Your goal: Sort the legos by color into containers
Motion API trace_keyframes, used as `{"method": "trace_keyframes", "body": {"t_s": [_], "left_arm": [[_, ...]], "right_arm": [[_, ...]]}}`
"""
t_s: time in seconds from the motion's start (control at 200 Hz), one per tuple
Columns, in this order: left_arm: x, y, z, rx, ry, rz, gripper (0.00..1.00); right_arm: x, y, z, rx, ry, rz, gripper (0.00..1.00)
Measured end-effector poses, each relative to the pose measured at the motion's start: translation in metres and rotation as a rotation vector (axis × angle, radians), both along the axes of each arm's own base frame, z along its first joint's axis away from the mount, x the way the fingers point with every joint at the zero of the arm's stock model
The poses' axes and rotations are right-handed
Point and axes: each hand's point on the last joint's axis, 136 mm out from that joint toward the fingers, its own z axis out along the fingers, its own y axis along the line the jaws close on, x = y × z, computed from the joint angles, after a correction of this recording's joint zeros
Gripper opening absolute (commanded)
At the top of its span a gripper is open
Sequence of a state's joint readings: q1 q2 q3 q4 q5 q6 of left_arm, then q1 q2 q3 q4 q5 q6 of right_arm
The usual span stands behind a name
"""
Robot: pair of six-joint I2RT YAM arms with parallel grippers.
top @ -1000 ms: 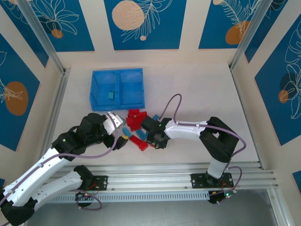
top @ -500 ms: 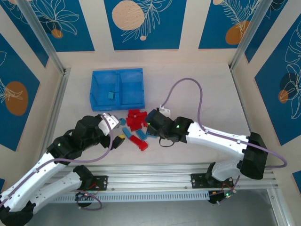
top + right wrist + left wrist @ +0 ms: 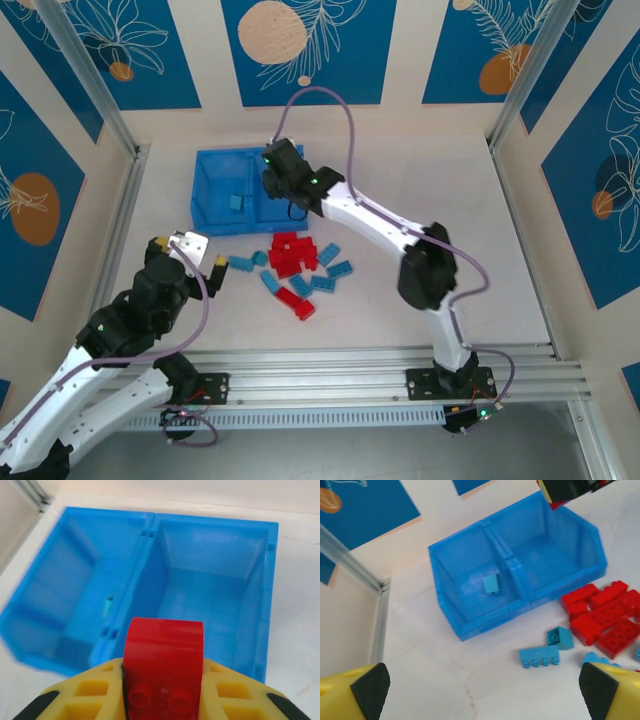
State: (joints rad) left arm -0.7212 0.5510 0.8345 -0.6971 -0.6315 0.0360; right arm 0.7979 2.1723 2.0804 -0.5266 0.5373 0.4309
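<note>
Blue floral panels [image 3: 300, 50] wall in a pale table [image 3: 430, 190]. On it the blue tray [image 3: 213, 226] sits at the far left with one teal brick [image 3: 236, 201] in its left compartment, and loose red and teal bricks [image 3: 295, 270] lie scattered just in front of it. The right gripper [image 3: 275, 180] hangs over the tray's right compartment, clamped on a red brick [image 3: 164, 650], while the left gripper [image 3: 205, 252] hovers near the pile's left edge, spread wide and empty.
</note>
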Motion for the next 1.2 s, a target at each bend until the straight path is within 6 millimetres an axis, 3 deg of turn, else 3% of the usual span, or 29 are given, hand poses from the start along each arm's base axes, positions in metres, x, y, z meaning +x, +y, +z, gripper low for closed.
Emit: {"method": "trace_keyframes", "body": {"t_s": [0.155,0.24,0.34,0.43,0.605,0.745,0.905,1.065,1.2], "left_arm": [[0.002,0.007,0.001,0.009,-0.009,0.039,1.00],[0.002,0.007,0.000,0.014,-0.006,0.043,1.00],[0.004,0.007,-0.001,0.022,0.001,0.048,1.00],[0.005,0.008,-0.003,0.029,0.006,0.054,1.00],[0.006,0.009,-0.004,0.037,0.010,0.065,1.00],[0.008,0.010,-0.007,0.049,0.017,0.073,1.00],[0.009,0.011,-0.008,0.020,0.020,0.104,1.00],[0.007,0.004,-0.004,-0.191,0.051,0.153,1.00],[0.010,-0.010,-0.011,-0.484,0.127,0.249,1.00]], "right_arm": [[0.041,0.010,-0.059,-0.084,0.057,-0.003,0.26],[0.050,0.012,-0.091,-0.121,0.099,0.004,0.29],[0.047,0.013,-0.121,-0.157,0.156,0.023,0.41],[0.041,0.013,-0.128,-0.168,0.187,0.040,0.45],[0.037,0.018,-0.116,-0.129,0.201,0.058,0.46],[0.030,0.017,-0.087,-0.095,0.195,0.068,0.46],[0.004,0.004,-0.011,-0.029,0.157,0.100,0.49],[-0.063,-0.035,0.069,0.055,0.133,0.186,0.56],[-0.142,-0.079,0.104,0.140,0.121,0.286,0.73]]}}
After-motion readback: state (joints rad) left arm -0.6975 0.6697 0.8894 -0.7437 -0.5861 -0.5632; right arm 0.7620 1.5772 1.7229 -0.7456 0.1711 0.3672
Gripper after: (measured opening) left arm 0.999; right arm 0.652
